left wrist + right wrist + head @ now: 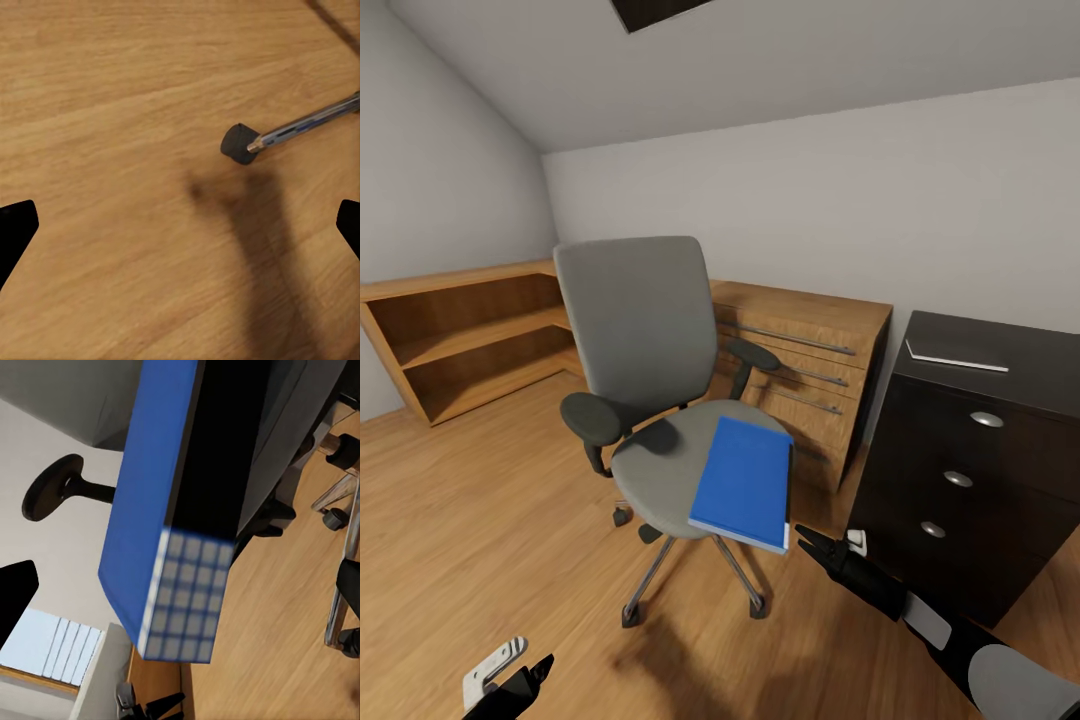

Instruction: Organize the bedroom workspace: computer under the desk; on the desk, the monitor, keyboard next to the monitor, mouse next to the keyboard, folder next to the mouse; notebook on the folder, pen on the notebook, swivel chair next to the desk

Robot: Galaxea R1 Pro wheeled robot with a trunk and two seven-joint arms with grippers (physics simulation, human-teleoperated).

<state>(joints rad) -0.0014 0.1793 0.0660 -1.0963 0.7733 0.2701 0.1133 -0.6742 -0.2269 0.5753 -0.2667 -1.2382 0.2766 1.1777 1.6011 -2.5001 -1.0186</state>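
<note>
- No brand, label or writing can be read on anything here.
- The left gripper (530, 672) hangs low over the wood floor (480, 520), fingers spread wide and empty.
- The folder (744, 481) lies on the swivel chair (650, 400) seat, one corner jutting past the front edge.
- The right gripper (807, 546) reaches for that corner (jaws apart, nothing held).
- A notebook (957, 354) rests on the black drawer cabinet.
</note>
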